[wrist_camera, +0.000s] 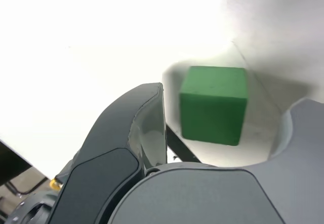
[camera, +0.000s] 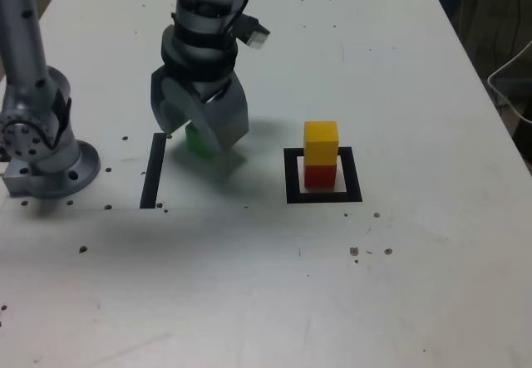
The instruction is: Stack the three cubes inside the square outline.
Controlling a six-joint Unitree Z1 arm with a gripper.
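– Report from the near side.
– Noted a thick black square outline [camera: 355, 177] on the white worktop [camera: 249, 301], with a matte red cube [camera: 320, 176] inside and a matte yellow cube [camera: 321, 143] stacked upon the red.
– And beyond?
– Found a matte green cube [wrist_camera: 213, 105] on the worktop, well apart from the outline, towards the exterior view's left.
– State of jaws?
– Spread open around the green cube, without grip.

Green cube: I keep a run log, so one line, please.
gripper: open around green cube | yellow cube: on red cube
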